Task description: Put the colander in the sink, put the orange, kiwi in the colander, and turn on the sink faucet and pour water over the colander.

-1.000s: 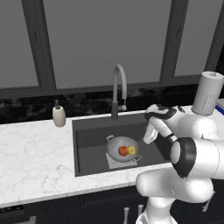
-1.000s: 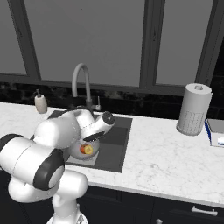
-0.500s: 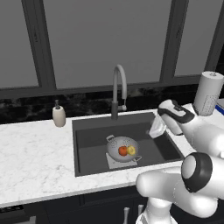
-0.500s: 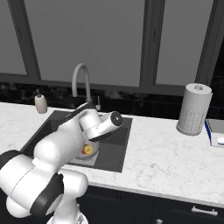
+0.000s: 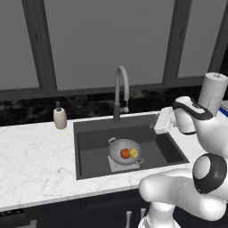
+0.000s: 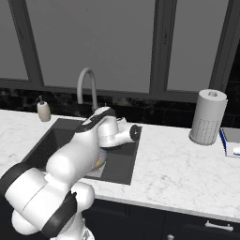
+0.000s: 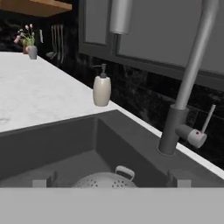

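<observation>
A colander (image 5: pixel 125 151) is seated on the sink (image 5: pixel 89 147) floor with an orange (image 5: pixel 125 153) and kiwi (image 5: pixel 133 153) inside, ready for rinsing. The gripper (image 5: pixel 161 123), spread wide and empty, is raised beside the faucet (image 5: pixel 120 91), apparently so its lever (image 7: pixel 207 119) can be reached.

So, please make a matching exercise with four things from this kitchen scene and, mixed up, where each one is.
Things:
1. colander
2. orange
3. soap bottle
4. paper towel roll

Places:
A. on the counter, right of the sink
B. inside the colander
C. on the sink floor
D. on the counter, left of the sink faucet

Pairs: 1-C, 2-B, 3-D, 4-A
</observation>
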